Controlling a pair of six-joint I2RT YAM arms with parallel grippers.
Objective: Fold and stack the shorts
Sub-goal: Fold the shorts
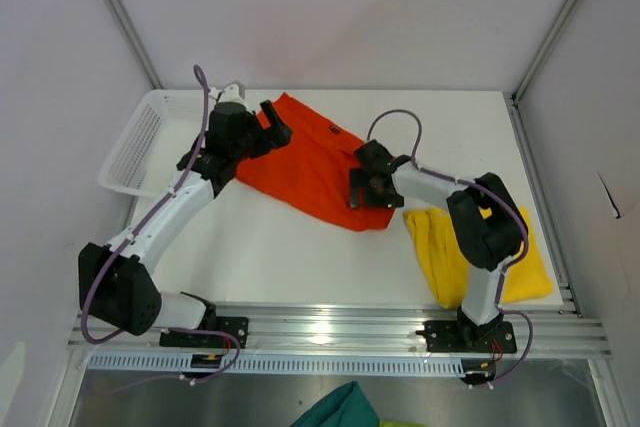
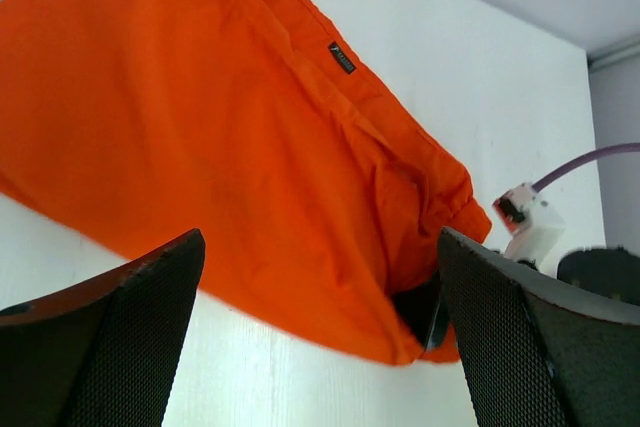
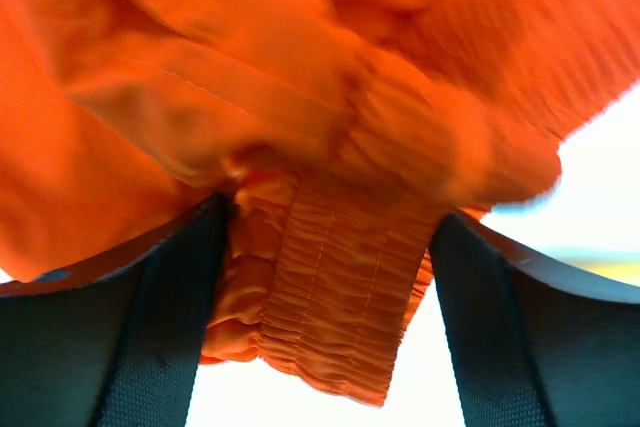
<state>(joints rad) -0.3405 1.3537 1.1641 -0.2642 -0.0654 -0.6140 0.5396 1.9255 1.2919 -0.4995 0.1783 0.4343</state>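
A white mesh basket [image 1: 135,147] is sitting at the far left corner of the table [image 1: 300,257]. Just right of it, the left gripper [image 1: 272,129] is poising over the upper left corner of the orange-red shorts [image 1: 315,167], its fingers [image 2: 110,337] standing wide apart with nothing between them. The shorts are lying spread diagonally across the middle of the table, a small dark label [image 2: 342,57] showing near their far edge. At their lower right corner the right gripper [image 1: 368,192] is reaching in, fingers [image 3: 130,327] spread, the gathered elastic waistband bunching in the gap. Farther right, the yellow shorts [image 1: 520,267] are lying crumpled near the table's front right edge, partly hidden behind the right arm. A teal-green cloth [image 1: 335,409] is peeking in below the rail.
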